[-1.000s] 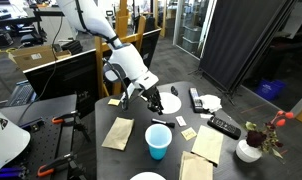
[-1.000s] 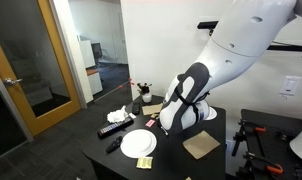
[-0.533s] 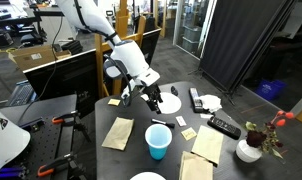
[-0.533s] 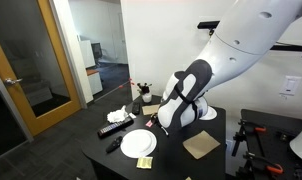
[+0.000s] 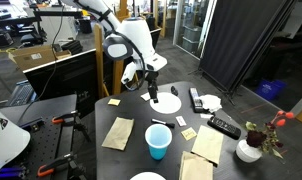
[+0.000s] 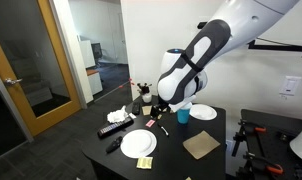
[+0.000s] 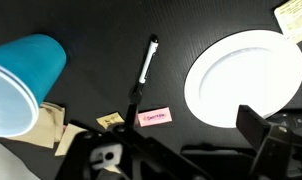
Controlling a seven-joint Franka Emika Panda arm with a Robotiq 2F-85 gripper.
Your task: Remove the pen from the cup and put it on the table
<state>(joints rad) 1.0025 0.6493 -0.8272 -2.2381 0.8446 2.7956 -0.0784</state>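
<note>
The pen (image 7: 143,70), thin and white with black ends, lies flat on the black table (image 7: 101,40) between the cup and a white plate. It shows as a short dark stick (image 5: 158,121) in an exterior view. The light blue cup (image 5: 159,140) stands upright near the table's front; in the wrist view the cup (image 7: 21,85) fills the left side. My gripper (image 5: 151,92) hangs open above the table, over the plate's edge and apart from the pen. In the wrist view the gripper (image 7: 176,150) has nothing between its fingers.
A white plate (image 5: 167,102) lies under the gripper, and another plate (image 6: 138,143) sits nearer the table's edge. Black remotes (image 5: 223,127) and a white vase with flowers (image 5: 253,148) stand at one side. Tan napkins (image 5: 119,132) and sticky notes (image 5: 181,121) are scattered about.
The gripper has opened wide and risen higher above the table. The pen stays lying on the table.
</note>
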